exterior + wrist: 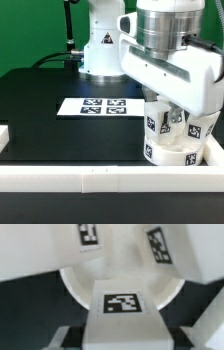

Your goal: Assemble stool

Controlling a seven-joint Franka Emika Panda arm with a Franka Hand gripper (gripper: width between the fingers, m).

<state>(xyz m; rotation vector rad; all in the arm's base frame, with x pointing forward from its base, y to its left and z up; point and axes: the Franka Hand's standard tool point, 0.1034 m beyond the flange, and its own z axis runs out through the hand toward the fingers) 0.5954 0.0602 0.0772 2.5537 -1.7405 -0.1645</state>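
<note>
The round white seat lies at the exterior view's right, in the corner of the border rail. Two white tagged legs stand on it. My gripper reaches down at the seat's left side. In the wrist view my gripper is shut on a third tagged leg, with dark pads against both of its sides. This leg stands over the seat. The two other legs rise beyond it. Where the held leg meets the seat is hidden.
The marker board lies on the black table at mid-distance. The white border rail runs along the front edge and up the right side. The robot's base stands behind.
</note>
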